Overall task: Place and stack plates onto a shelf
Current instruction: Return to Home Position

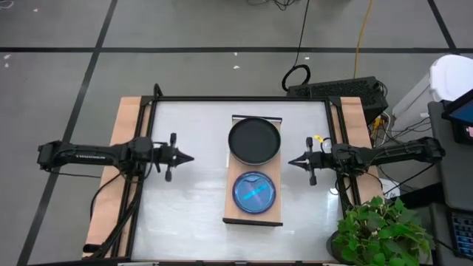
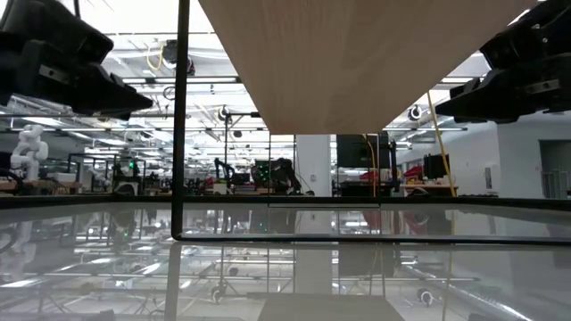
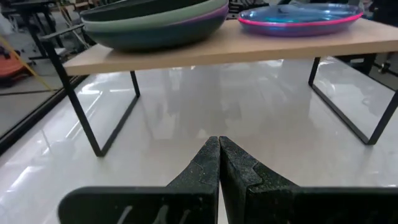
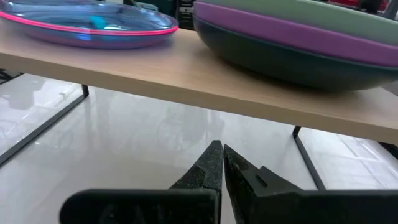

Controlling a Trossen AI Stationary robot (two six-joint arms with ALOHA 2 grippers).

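The shelf (image 1: pixel 253 216) is a light-wood board on thin dark legs (image 3: pixel 84 118), standing on the white table between my arms. On its far half sits a stack of large plates (image 1: pixel 254 140), black on top, with green and purple rims (image 4: pixel 292 31) showing from the side. On its near half lies a blue plate on a pink one (image 1: pixel 253 192) (image 3: pixel 298 17). My left gripper (image 1: pixel 191 157) (image 3: pixel 219 140) is shut and empty, left of the shelf and pointing at it. My right gripper (image 1: pixel 290 161) (image 4: pixel 217 146) is shut and empty on the shelf's right.
A potted plant (image 1: pixel 380 233) stands past the table's near right corner. Dark equipment with cables (image 1: pixel 340 90) lies beyond the far right corner. Wooden strips (image 1: pixel 122 170) run along the table's left and right sides. Bare tabletop (image 1: pixel 188 214) lies either side of the shelf.
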